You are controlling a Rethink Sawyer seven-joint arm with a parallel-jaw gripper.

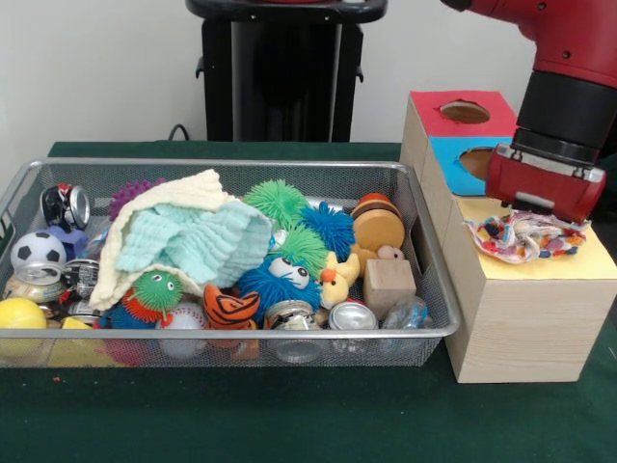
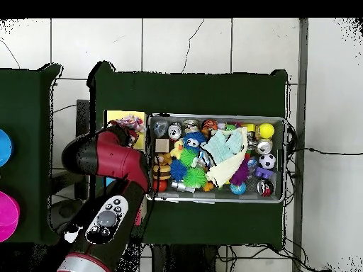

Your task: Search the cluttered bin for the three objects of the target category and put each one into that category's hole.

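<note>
From the front, the wire mesh bin (image 1: 39,333) sits on the green counter (image 1: 241,415), packed with clutter — a cream waffle cloth (image 1: 183,198) draped over a mint-green waffle cloth (image 1: 198,236), spiky rubber balls, a small soccer ball (image 1: 37,249), a wooden cube (image 1: 388,285), a yellow duck (image 1: 337,285) and crushed cans. Just beside the bin's right end stands the pale wooden box (image 1: 516,328) with red, blue and yellow tops in a row. A crumpled polka-dot cloth (image 1: 525,237) lies bunched on the yellow top (image 1: 593,260), covering the spot where that section's hole would be, so the hole itself is hidden. The red arm (image 1: 569,58) comes down from the upper right and its wrist housing hangs directly above the cloth; the pincer's tips are hidden behind the housing, so I cannot tell whether it is open, closed or touching the fabric.

From overhead, the arm (image 2: 106,159) reaches across to the box at the bin's (image 2: 283,159) left end, and the polka-dot cloth (image 2: 129,122) shows as a speckled bundle on the yellow top (image 2: 113,117) — just beside the bin's rim. The pincer is masked by the arm here too.
</note>
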